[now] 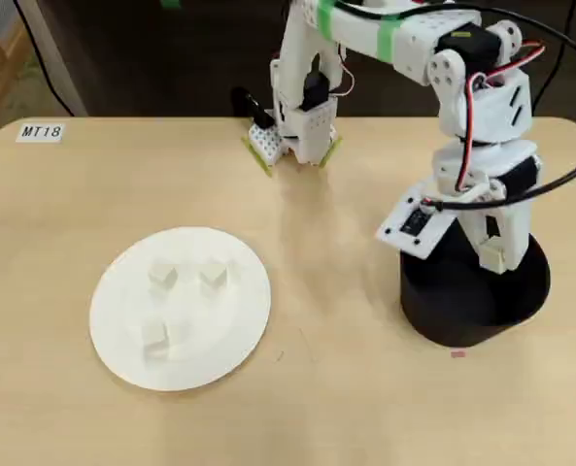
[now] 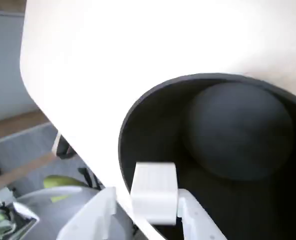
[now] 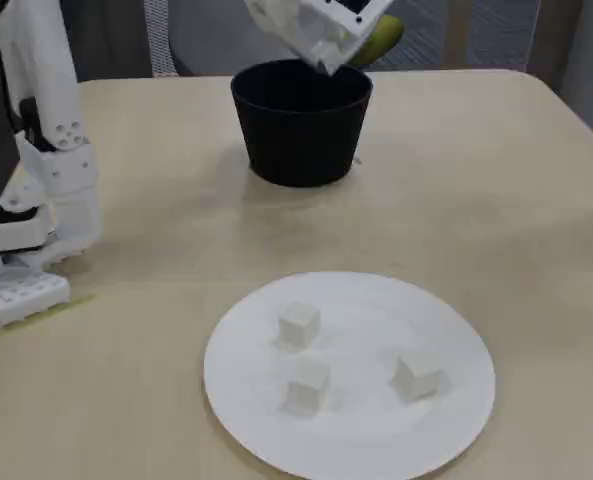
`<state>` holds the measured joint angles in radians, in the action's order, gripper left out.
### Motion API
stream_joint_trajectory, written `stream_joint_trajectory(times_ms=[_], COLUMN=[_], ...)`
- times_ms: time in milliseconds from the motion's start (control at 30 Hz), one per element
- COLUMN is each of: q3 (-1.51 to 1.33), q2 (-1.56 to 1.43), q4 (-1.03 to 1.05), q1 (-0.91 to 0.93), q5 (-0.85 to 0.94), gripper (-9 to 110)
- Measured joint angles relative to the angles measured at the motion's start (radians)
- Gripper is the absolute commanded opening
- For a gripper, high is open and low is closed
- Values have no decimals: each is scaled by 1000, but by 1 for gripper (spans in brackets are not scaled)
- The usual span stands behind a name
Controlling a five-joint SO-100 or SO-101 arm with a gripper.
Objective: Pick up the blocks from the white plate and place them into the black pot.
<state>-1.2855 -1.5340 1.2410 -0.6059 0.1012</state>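
Three small white blocks (image 1: 163, 277) (image 3: 298, 325) lie apart on the white plate (image 1: 231, 325) (image 3: 366, 300). The black pot (image 1: 453, 306) (image 3: 301, 140) (image 2: 237, 130) stands at the right in the overhead view, and what I see of its inside looks empty. My gripper (image 1: 491, 257) (image 2: 152, 200) (image 3: 321, 55) hangs over the pot's rim. In the wrist view it looks shut on another white block (image 2: 153, 190), held between the fingertips just inside the pot's wall.
The arm's white base (image 1: 292, 131) (image 3: 26, 260) is clamped at the table's far edge in the overhead view. A label reading MT18 (image 1: 41, 132) sits at the far left corner. A green object (image 3: 381, 35) lies beyond the table behind the pot.
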Motion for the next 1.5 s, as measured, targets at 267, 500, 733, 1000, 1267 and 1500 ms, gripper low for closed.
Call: stream_joint_trajectory(times_ms=[267,500,733,1000,1267,1500], q3=[0,0,-5,-546,-635,-538], q2=[-26,-97,-164,-646,-505,-278], q4=[44,158,357,48,-8,14], q1=[48,218,624,988,1042,1198], q5=[-26,-54,-31,-2,5,23], gripper=[-2,-2,-2,-2,-2,-2])
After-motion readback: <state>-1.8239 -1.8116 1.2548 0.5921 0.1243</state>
